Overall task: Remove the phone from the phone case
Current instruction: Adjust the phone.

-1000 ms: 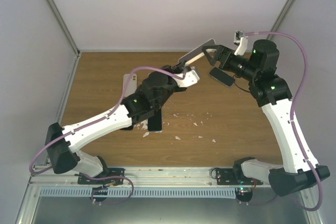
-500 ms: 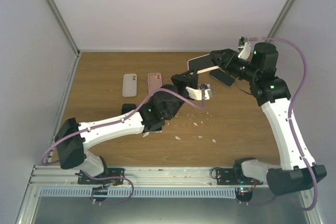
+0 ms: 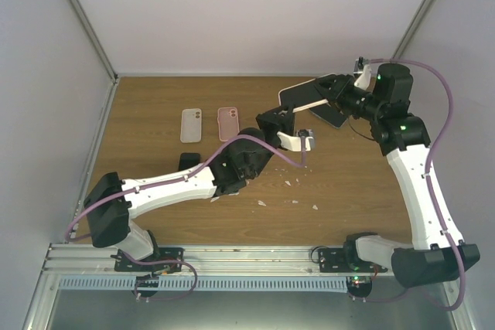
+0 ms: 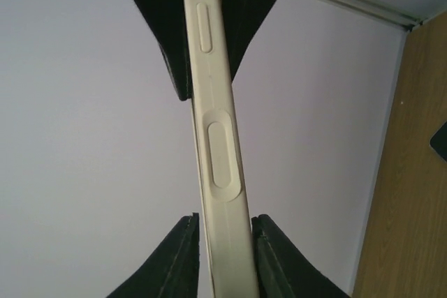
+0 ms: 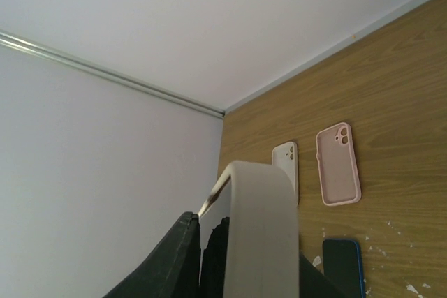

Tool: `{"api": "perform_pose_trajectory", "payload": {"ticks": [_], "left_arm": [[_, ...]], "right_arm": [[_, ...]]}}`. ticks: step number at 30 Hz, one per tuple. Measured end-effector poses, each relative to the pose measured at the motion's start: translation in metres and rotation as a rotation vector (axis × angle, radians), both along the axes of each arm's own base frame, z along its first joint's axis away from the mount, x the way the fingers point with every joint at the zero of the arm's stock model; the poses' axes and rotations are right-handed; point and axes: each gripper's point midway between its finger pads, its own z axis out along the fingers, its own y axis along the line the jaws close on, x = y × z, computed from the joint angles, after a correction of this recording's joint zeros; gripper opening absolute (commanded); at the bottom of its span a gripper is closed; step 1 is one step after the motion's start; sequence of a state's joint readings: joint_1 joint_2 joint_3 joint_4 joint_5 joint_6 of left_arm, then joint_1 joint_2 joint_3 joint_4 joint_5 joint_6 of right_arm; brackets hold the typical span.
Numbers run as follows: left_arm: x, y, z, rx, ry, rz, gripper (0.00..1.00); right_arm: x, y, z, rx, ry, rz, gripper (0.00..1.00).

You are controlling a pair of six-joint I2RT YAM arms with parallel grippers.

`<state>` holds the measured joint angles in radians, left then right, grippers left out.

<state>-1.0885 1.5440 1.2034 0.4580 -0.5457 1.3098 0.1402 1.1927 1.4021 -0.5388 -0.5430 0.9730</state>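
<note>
A phone in a pale grey phone case (image 3: pixel 303 95) hangs in the air over the back of the table, held between both arms. In the left wrist view the phone case (image 4: pixel 218 172) runs edge-on, button bumps showing, and my left gripper (image 4: pixel 225 232) has a finger close against each face. My right gripper (image 3: pixel 326 90) grips the case's other end. In the right wrist view the phone case (image 5: pixel 260 228) fills the space between my right gripper's (image 5: pixel 244 273) fingers, and a shiny strip of the phone (image 5: pixel 212 202) shows along its left side.
A white case (image 3: pixel 191 124) and a pink case (image 3: pixel 229 123) lie face up on the table at the back left. A dark phone (image 3: pixel 328 116) lies under the right arm, and another dark phone (image 3: pixel 188 160) sits beside the left arm. White crumbs (image 3: pixel 288 183) dot the middle.
My right gripper has closed from wide open onto the case's end. The left arm swung to the right, uncovering the white and pink cases, and the held phone shifted slightly right.
</note>
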Motion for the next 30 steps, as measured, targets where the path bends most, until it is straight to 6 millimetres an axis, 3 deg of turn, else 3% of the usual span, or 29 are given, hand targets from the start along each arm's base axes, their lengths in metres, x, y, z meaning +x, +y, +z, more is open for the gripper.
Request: {"api": "perform_pose_trajectory", "payload": {"ticks": [6,12,18,24,27,30], "left_arm": [[-0.002,-0.002,-0.005,0.010,0.005,-0.014,0.38],[-0.006,0.000,-0.016,0.021,0.032,-0.024,0.65],[-0.016,0.015,-0.009,-0.049,0.109,-0.046,0.98],[-0.022,0.025,-0.021,-0.112,0.294,-0.098,0.99],[-0.010,0.035,-0.028,-0.157,0.446,-0.106,0.99],[0.008,0.053,-0.017,-0.253,0.589,-0.130,0.99]], "right_arm": [[-0.001,-0.002,-0.001,-0.001,-0.004,0.022,0.01],[0.002,-0.012,0.000,-0.006,-0.015,0.007,0.00],[0.014,-0.031,-0.003,-0.020,-0.018,-0.039,0.00],[0.011,-0.025,0.007,-0.053,-0.104,0.027,0.01],[0.006,-0.016,0.019,-0.075,-0.197,0.101,0.00],[-0.004,-0.007,0.032,-0.086,-0.299,0.181,0.01]]}}
